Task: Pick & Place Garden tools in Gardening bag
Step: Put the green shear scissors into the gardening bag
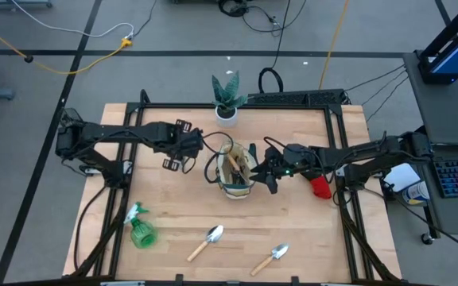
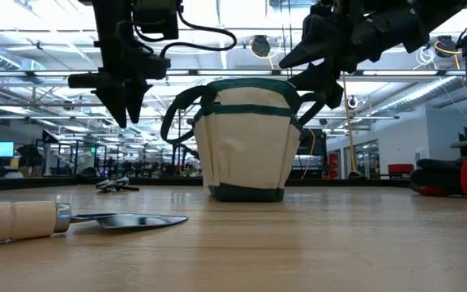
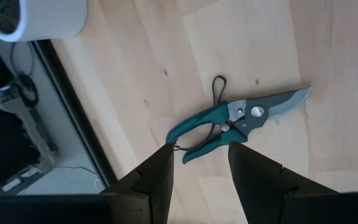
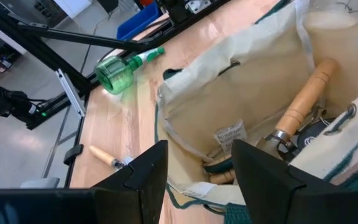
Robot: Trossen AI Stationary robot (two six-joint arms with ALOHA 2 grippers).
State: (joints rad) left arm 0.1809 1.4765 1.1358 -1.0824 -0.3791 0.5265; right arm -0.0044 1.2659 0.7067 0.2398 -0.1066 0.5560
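Beige canvas with dark green trim, the gardening bag [image 1: 236, 173] stood between my two grippers at mid-desk, and it already held part of the load: past my right gripper [image 4: 194, 177], whose fingers were spread and empty just above the bag's open mouth, I could see one pale wooden handle [image 4: 303, 104] leaning inside, with another handle end and some dark metal parts below it that I could not name for certain. So I judged the task partly done. My left gripper [image 3: 199, 177] hung above the desk on the far side of the bag from my right one, fingers likewise spread with nothing between them, and directly beneath it lay the pruners [image 3: 238, 121] with teal grips, flat on the wood and closed; that tool looked to me like the next to fetch. Nearer the front edge of the desk, well apart from both grippers, two silver trowels [image 1: 206, 241] [image 1: 270, 258] with wooden handles were still lying out, and the green spray bottle [image 1: 140, 229] lay on its side off toward my left arm's side. A small red item [image 1: 320, 187] sat just beside my right arm, behind its gripper. By my count five things were left to bag. The plant in its white pot [image 1: 227, 114] at the back was not mine to move.
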